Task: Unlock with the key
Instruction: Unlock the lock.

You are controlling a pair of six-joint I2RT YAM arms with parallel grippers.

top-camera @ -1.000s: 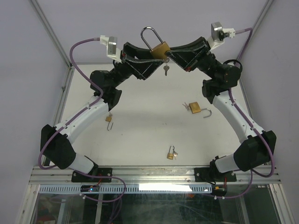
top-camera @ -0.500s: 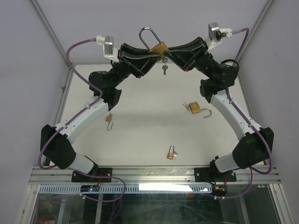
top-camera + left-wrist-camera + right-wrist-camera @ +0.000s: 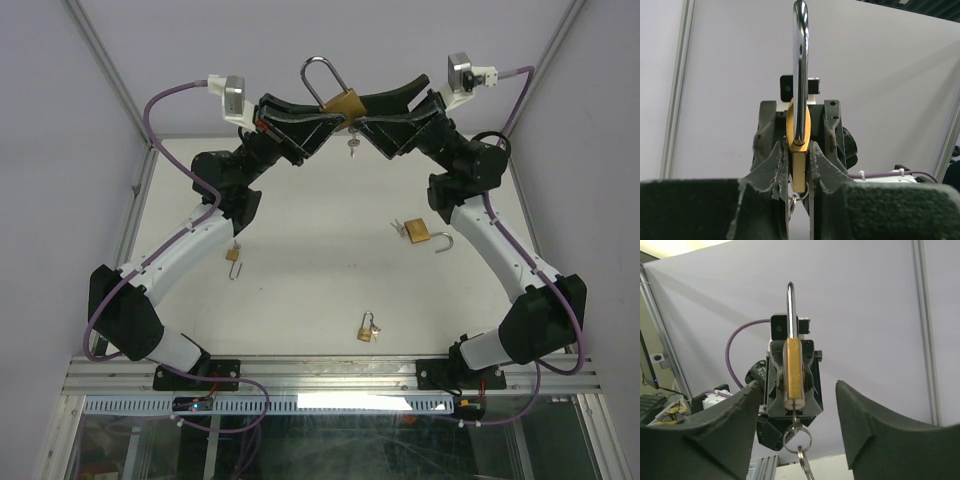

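The table (image 3: 300, 290) fills the lower centre of the overhead view and plays no part in this step. Both arms rise off it and meet at the upper centre of that frame.

The left gripper (image 3: 799, 150) is clamped on the brass body of the padlock (image 3: 343, 103). Its pads lie flat on both faces, and the shackle (image 3: 800, 65) stands upright and closed. The right gripper (image 3: 370, 120) faces it with jaws spread wide, gripping nothing. In the right wrist view the lock sits centred in the gap, beyond the fingertips.

A key ring (image 3: 796, 436) hangs from the lock's bottom face, and a loose key (image 3: 805, 467) dangles at the lower edge of that frame. Another key appears seated in the keyway, but the pictures do not confirm this.

Recommended procedure:
1. Hold the left clamp firm.
2. Bring the right jaws below the body.
3. Close on the seated key's bow only, not on the ring.
4. Turn about the keyway axis without side load.

Risk: the dangling key may foul the fingers.
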